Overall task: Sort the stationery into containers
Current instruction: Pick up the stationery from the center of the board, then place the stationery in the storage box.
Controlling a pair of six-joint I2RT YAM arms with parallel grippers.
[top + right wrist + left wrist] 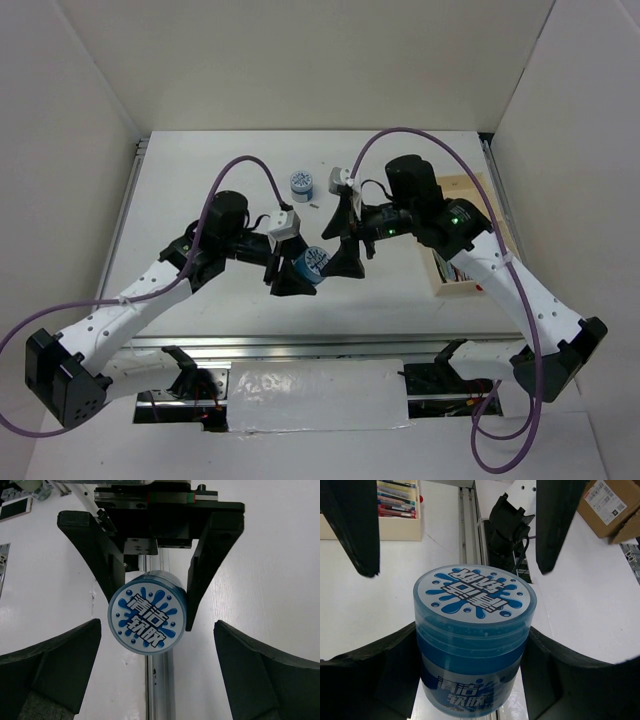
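Both arms meet mid-table, wrists turned to face each other. The left arm stretches in from its corner, elbow low. The left gripper is clamped on a blue pot, held off the table between its black fingers. The right arm folds back from the tray, and the right gripper points straight at the pot's lid, jaws wide apart, one either side of it and touching nothing. A second pot stands on the table beyond the grippers. Pens lie in the tray.
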